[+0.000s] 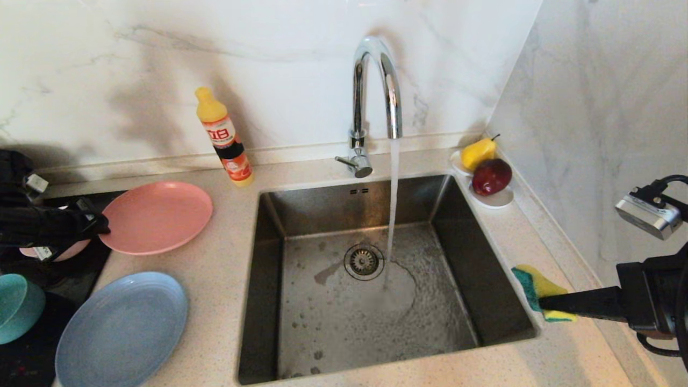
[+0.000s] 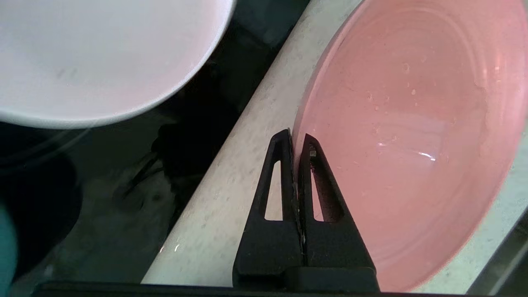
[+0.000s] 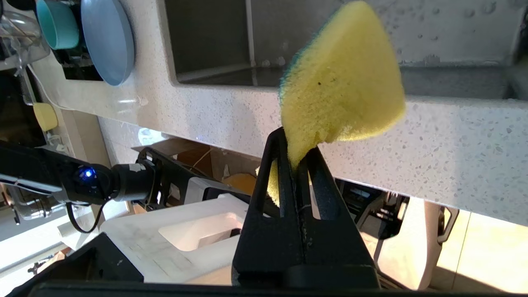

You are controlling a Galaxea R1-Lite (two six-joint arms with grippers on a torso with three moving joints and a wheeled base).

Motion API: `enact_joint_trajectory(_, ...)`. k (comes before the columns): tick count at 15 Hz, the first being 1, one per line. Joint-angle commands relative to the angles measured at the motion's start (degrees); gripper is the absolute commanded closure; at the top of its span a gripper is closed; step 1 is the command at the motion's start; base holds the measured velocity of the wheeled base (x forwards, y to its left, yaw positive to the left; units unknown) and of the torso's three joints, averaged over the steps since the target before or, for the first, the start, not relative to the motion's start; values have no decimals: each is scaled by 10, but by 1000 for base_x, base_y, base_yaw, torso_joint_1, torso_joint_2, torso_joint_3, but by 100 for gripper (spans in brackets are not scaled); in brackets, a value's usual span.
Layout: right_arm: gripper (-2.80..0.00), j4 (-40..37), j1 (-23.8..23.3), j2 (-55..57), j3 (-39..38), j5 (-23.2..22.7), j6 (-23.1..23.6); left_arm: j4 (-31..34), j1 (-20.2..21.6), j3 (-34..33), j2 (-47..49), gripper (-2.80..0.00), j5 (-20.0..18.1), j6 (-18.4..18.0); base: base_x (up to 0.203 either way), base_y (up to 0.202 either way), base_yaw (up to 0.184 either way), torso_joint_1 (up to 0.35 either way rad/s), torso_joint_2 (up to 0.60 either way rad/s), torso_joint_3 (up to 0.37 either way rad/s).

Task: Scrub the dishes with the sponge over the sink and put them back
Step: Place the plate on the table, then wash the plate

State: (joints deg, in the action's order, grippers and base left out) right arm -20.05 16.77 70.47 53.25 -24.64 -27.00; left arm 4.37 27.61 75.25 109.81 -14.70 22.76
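Note:
On the counter left of the sink lies the salmon-pink plate. My left gripper is shut on its near-left rim, which runs between the fingers. The pale pink bowl sits just behind that gripper, partly hidden. The light blue plate and teal bowl rest nearer the front left. By the sink's right rim my right gripper is shut on the yellow sponge.
Water runs from the chrome tap into the basin beside the drain. An orange soap bottle stands behind the pink plate. A white saucer with a pear and an apple sits at the back right, by the wall.

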Motion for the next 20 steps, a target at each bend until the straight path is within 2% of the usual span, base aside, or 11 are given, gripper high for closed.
enact_joint_trajectory(1, 0, -1, 0, 1, -2, -1, -2, 7, 0, 3, -1, 0, 11, 0, 0, 0, 0, 0, 0, 0)
enact_joint_trajectory(2, 0, -1, 0, 1, -3, -1, -2, 6, 0, 1, 2, 0, 14, -2, 0, 0, 0, 0, 0, 0)
enact_joint_trajectory(3, 0, -1, 0, 2, -3, -1, -2, 6, 0, -3, 4, -280, 14, -11, 0, 0, 0, 0, 0, 0)
enact_joint_trajectory(9, 0, -1, 0, 5, -3, -1, -2, 18, 1, 1, -49, -280, 13, -12, 0, 0, 0, 0, 0, 0)
enact_joint_trajectory(10, 0, 0, 0, 5, -3, -1, -2, 46, 1, 0, -67, -280, 16, -23, 0, 0, 0, 0, 0, 0)
enact_joint_trajectory(11, 0, 0, -3, 7, -3, -1, -2, 93, 1, 1, -88, -280, 20, -54, 0, 0, 0, 0, 0, 0)
enact_joint_trajectory(12, 0, 0, -6, 10, -4, -1, -2, 141, 6, 2, -100, 0, 26, -91, 0, 0, 0, 0, 0, 0)
enact_joint_trajectory(14, 0, 0, -7, 12, -9, -1, 1, 235, 19, -3, -112, 0, 54, -173, 0, 0, 0, 0, 0, 0)
enact_joint_trajectory(15, 0, 0, -9, 13, -11, -1, 2, 263, 29, -19, -115, 0, 70, -213, 0, 0, 0, 0, 0, 0)
enact_joint_trajectory(16, 0, 0, -10, 15, -14, -1, 1, 271, 42, -40, -121, 0, 76, -235, 0, 0, 0, 0, 0, 0)
enact_joint_trajectory(20, 0, 5, -10, 30, -25, -1, 0, 256, 51, -131, -132, 0, 107, -250, 0, 0, 0, 0, 0, 0)
